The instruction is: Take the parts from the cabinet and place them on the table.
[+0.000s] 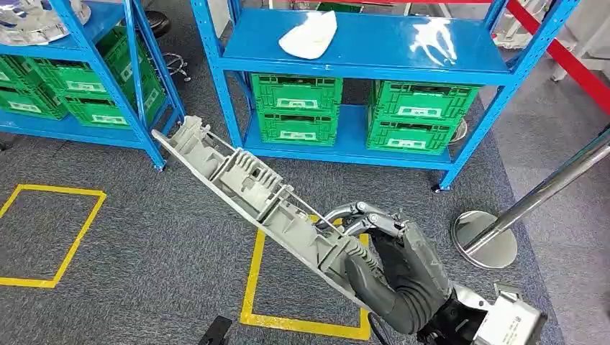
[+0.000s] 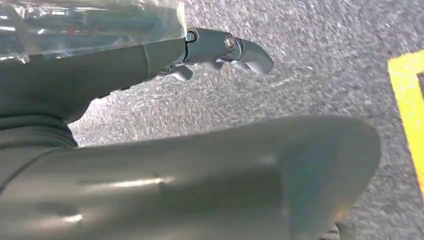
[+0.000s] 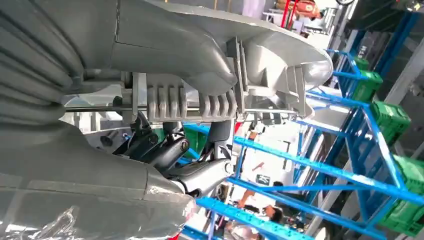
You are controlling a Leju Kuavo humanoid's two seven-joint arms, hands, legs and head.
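A long grey plastic part [image 1: 244, 187], ribbed and with moulded clips, slants up to the left over the carpet in the head view. My right hand [image 1: 399, 277] grips its lower end, fingers wrapped over the edge. The right wrist view shows the same part [image 3: 225, 60] close up, with dark fingers [image 3: 165, 150] curled beneath it. A white part [image 1: 309, 36] lies on the upper shelf of the blue cabinet [image 1: 360, 68] ahead. My left hand [image 2: 200, 175] hangs over the grey carpet, thumb and fingers [image 2: 220, 47] apart, holding nothing.
Green crates [image 1: 298, 108] fill the cabinet's lower shelf. A second blue rack [image 1: 137, 86] with green crates stands at the left. A chrome post with a round base [image 1: 485, 241] leans at the right. Yellow tape squares [image 1: 255, 287] mark the carpet.
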